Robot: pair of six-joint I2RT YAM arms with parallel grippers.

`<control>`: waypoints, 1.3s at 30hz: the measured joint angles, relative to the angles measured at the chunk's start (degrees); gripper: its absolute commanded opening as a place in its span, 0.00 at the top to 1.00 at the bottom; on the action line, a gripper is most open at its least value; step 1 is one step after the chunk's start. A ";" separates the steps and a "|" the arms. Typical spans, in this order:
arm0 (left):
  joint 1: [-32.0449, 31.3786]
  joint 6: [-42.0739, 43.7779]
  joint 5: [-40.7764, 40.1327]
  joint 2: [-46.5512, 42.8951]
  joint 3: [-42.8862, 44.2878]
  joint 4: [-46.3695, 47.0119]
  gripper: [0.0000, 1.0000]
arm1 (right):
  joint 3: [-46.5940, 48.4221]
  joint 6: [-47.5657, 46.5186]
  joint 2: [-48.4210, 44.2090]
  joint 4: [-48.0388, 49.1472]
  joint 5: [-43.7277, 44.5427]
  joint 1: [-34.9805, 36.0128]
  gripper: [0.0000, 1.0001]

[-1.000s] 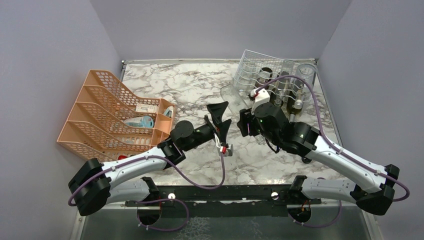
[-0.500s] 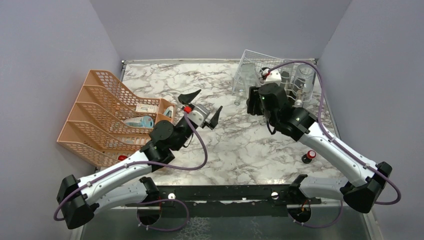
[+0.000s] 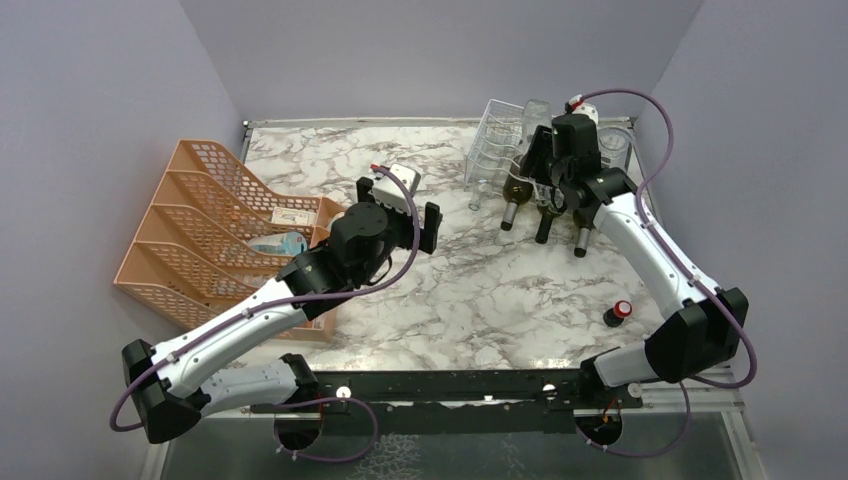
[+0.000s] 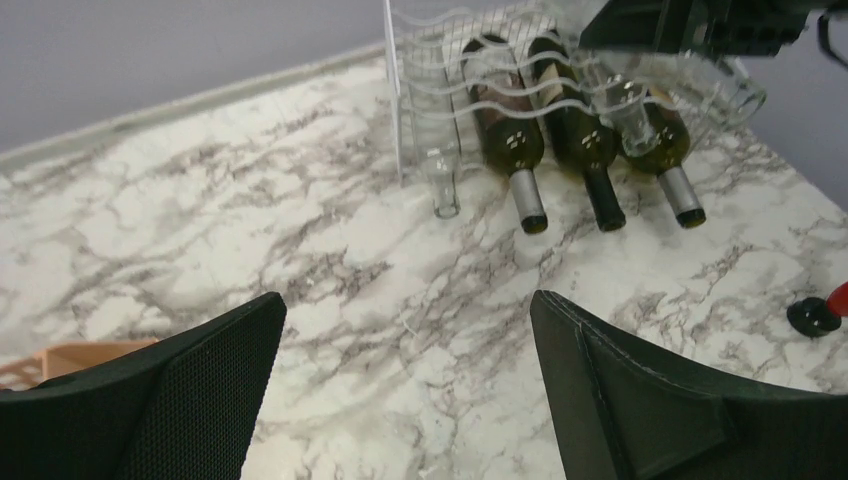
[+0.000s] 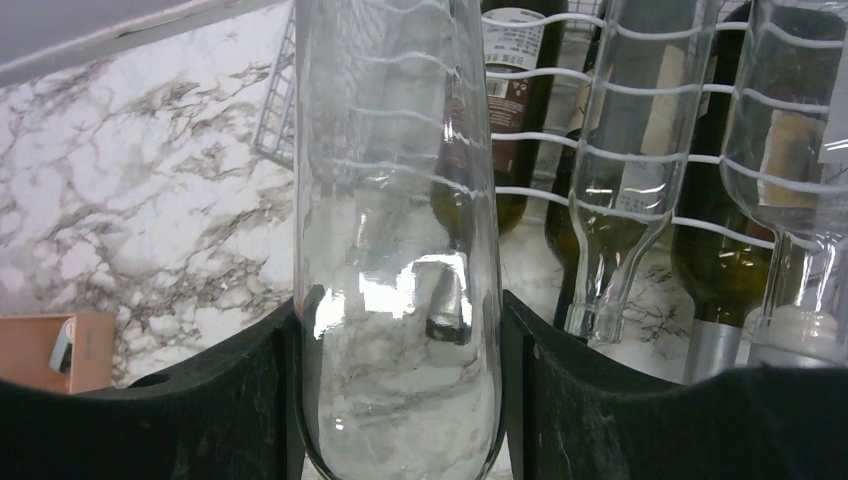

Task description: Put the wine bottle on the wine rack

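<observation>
The silvery-white wire wine rack (image 3: 488, 140) stands at the back right and also shows in the left wrist view (image 4: 430, 70). Three dark bottles (image 4: 505, 130) lie in it with their necks toward the front, beside a clear bottle neck (image 4: 443, 190). My right gripper (image 3: 545, 152) is shut on a clear glass wine bottle (image 5: 400, 250) and holds it against the rack's wavy wires (image 5: 620, 140), above the dark bottles. My left gripper (image 3: 405, 212) is open and empty over the middle of the table, its fingers (image 4: 150, 400) spread wide and facing the rack.
The orange mesh tiered organizer (image 3: 215, 230) stands at the left with small items inside. A small black object with a red cap (image 3: 618, 313) sits on the marble at the front right, also in the left wrist view (image 4: 818, 312). Purple walls close in three sides.
My right arm has carried the clear bottle from mid-table backward to the rack. My left arm has pulled back, turned level and stayed open.
</observation>
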 measured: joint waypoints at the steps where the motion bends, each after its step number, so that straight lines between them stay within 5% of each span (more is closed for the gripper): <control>1: 0.00 -1.95 -0.04 0.85 0.00 -1.55 0.01 | 0.22 0.22 1.07 0.24 -0.33 -0.85 0.99; 11: 0.04 -18.71 1.92 8.46 0.00 -12.59 0.01 | 2.95 2.14 11.06 2.16 -0.44 -3.37 0.99; 39: 0.04 -15.02 12.24 8.74 -3.82 -12.41 0.01 | 9.55 2.43 24.61 5.88 7.65 -3.37 0.98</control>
